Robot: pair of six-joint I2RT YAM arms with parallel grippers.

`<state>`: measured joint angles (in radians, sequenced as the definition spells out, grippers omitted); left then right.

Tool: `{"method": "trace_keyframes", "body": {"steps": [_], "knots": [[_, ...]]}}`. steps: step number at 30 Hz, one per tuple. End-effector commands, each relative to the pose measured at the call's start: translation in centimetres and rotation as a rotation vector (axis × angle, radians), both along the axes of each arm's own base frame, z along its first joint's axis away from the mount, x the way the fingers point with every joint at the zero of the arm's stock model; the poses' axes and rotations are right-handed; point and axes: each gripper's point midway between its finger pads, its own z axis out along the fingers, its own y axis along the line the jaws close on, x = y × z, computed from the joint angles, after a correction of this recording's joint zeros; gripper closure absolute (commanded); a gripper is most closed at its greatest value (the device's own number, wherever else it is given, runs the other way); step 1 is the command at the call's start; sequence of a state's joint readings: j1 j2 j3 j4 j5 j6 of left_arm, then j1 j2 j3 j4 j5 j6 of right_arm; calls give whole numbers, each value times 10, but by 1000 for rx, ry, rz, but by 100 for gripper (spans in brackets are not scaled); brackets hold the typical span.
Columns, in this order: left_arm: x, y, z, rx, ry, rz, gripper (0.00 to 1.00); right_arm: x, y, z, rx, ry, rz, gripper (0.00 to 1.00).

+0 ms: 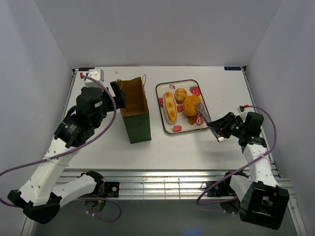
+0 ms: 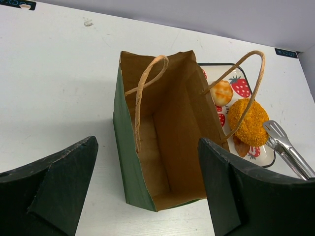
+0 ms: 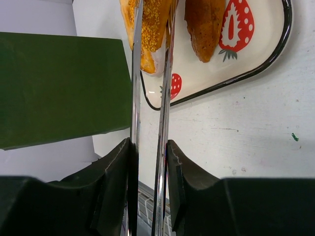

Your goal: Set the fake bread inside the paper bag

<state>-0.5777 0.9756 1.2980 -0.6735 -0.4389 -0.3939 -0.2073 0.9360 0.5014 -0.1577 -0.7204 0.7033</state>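
Note:
The paper bag (image 1: 134,105), dark green outside and brown inside, stands upright and open left of the tray; its inside looks empty in the left wrist view (image 2: 167,142). On the strawberry tray (image 1: 162,88) lie the long roll (image 1: 170,106), the small round bun (image 1: 180,94), the large orange bun (image 1: 191,104) and the dark-brown piece (image 1: 193,119). My left gripper (image 1: 118,93) is open at the bag's left rim, above it (image 2: 147,142). My right gripper (image 1: 224,129) is shut on metal tongs (image 1: 206,120), whose tips reach the large bun (image 2: 248,123).
White walls close in the table on three sides. The right wrist view looks along the tongs (image 3: 165,98) to the tray's near corner (image 3: 246,59), with the roll (image 3: 152,29) beyond and the bag's green side (image 3: 59,88) at left.

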Motion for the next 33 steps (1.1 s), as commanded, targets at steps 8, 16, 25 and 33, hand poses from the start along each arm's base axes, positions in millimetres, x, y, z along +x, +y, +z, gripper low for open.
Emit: {"method": "trace_keyframes", "body": {"steps": [8,16,25,33], "knots": [[-2,17,15,5,-38,75,7,5,5,70,-4,-186,49,92],[3,26,25,75,-45,110,7,3,14,134,13,-302,114,92],[15,16,29,83,-1,100,7,4,42,216,59,-448,224,92],[31,16,15,50,28,105,8,-22,91,321,96,-636,396,92]]}}
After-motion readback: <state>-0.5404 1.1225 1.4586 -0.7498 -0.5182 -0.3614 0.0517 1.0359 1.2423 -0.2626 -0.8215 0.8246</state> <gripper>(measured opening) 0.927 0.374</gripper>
